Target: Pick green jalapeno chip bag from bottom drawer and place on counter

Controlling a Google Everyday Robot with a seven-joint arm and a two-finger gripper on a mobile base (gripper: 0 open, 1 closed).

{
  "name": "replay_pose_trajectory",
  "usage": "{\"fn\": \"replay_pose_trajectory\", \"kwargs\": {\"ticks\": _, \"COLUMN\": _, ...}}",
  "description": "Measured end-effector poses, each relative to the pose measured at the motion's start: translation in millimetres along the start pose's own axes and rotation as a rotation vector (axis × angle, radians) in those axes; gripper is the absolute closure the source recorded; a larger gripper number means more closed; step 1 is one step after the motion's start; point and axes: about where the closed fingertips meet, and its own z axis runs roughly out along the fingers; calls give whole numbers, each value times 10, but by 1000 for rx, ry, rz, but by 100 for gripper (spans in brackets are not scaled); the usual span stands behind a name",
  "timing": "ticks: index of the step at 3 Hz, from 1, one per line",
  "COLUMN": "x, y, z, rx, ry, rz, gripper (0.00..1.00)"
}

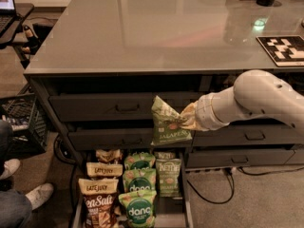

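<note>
My gripper (186, 120) is shut on the green jalapeno chip bag (167, 122), an olive-green bag with the word JALAPENO. It holds the bag in the air in front of the closed upper drawers, below the counter (156, 27) edge and above the open bottom drawer (175, 213). My white arm reaches in from the right. A second olive Kettle bag (168, 175) still lies in the drawer's right column.
The drawer also holds bright green dang bags (138, 208) and tan Late July bags (99, 201). A black-and-white marker board (283, 49) lies on the counter's right side. A person's feet (23, 194) and a black crate (21, 122) are at the left. Cables (223, 194) lie on the floor.
</note>
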Motion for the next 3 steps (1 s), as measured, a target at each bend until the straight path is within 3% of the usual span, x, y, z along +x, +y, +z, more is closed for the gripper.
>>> {"fn": "replay_pose_trajectory", "kwargs": {"ticks": 2, "x": -452, "y": -585, "z": -537, "rx": 116, "ry": -35, "rz": -123, "gripper": 100}}
{"fn": "replay_pose_trajectory", "kwargs": {"ticks": 3, "x": -835, "y": -1391, "z": -855, "rx": 174, "ry": -28, "rz": -222, "gripper": 100}}
